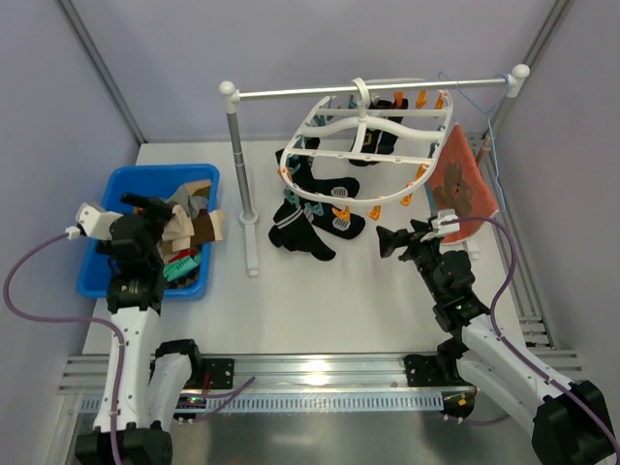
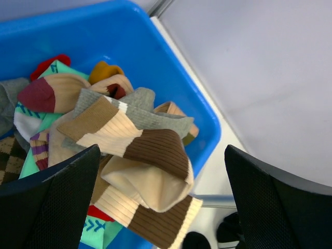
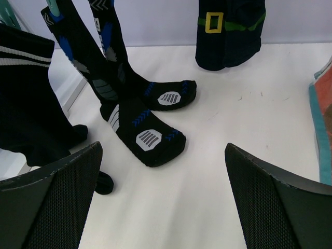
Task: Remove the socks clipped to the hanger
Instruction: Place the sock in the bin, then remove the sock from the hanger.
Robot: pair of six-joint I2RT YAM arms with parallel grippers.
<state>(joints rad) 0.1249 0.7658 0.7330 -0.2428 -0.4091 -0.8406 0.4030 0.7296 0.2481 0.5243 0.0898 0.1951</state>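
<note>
White table (image 1: 349,300): left hand (image 1: 139,204) gapes empty above piled socks (image 2: 150,150), right hand (image 1: 386,241) gapes empty near hanger (image 1: 363,131).

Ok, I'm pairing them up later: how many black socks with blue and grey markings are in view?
2. The nearer sock rests its foot on the table; the farther sock lies just behind it. Both legs rise out of frame. More may be hidden.

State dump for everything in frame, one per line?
left gripper: open, empty, above blue bin
right gripper: open, empty, facing socks
hanger: hooked on rail, tilted
socks: clipped, some feet on table
blue bin: holds loose socks
orange cloth: hanging right of hanger
</note>
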